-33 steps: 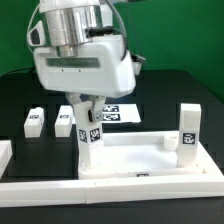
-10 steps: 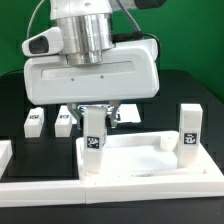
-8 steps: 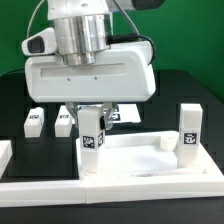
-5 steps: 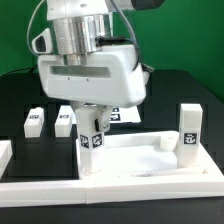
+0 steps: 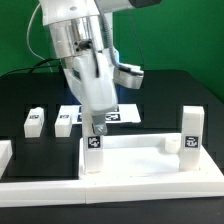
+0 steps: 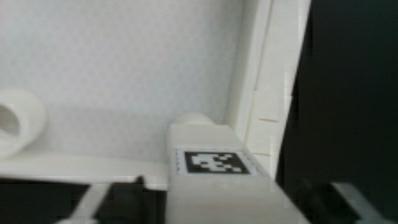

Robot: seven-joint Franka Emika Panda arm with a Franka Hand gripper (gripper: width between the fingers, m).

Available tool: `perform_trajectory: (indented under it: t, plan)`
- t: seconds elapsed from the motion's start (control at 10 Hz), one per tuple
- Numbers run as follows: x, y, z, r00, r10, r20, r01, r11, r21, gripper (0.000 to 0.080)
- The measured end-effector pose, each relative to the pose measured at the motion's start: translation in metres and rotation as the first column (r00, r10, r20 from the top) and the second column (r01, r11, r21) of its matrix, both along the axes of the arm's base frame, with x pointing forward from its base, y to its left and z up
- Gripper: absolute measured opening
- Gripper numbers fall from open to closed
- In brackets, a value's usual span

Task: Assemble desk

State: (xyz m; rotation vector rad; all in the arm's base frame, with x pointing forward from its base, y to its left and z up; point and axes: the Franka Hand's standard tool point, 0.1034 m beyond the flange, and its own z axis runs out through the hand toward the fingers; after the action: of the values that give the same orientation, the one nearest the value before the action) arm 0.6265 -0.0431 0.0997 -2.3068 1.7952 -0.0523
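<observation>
Black table [image 5: 45, 155], green backdrop [image 5: 185, 35], white border rail [image 5: 40, 186]

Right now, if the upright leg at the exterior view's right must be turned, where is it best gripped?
Probably grip the leg on its upper half, coming straight down from above and clamping two opposite flat faces. It stands upright, its section looks square, and the tabletop rim lies close around its foot.

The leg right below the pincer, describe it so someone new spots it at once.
Find the white tray-like tabletop at the front. At its corner on the exterior view's left a tagged white leg stands upright, directly under the pincer. It stands lower than the other upright leg.
</observation>
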Motion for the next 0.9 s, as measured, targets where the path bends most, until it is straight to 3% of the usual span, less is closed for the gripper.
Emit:
perform_trajectory:
  t: [0.1,0.2,0.3,0.4,0.6,0.7,0.9]
  plan:
    - [0.0,0.002,0.001,0.985,0.175,0.01,-0.174,0.984,-0.034,0.055]
    - [0.001,0.005,0.003,0.959,0.283,0.009,-0.282,0.958,-0.042,0.055]
    - [-0.001,0.006,0.005,0.885,0.466,0.019,-0.464,0.884,-0.062,0.0631]
    - [-0.007,0.009,0.005,0.774,0.633,0.029,-0.628,0.773,-0.09,0.0644]
    - [-0.008,0.008,0.003,0.685,0.728,0.032,-0.721,0.683,-0.115,0.0649]
    - [-0.008,0.005,0.003,0.585,0.811,0.019,-0.801,0.581,-0.145,0.0649]
    - [0.002,-0.004,0.011,0.24,0.969,-0.049,-0.948,0.224,-0.224,0.0648]
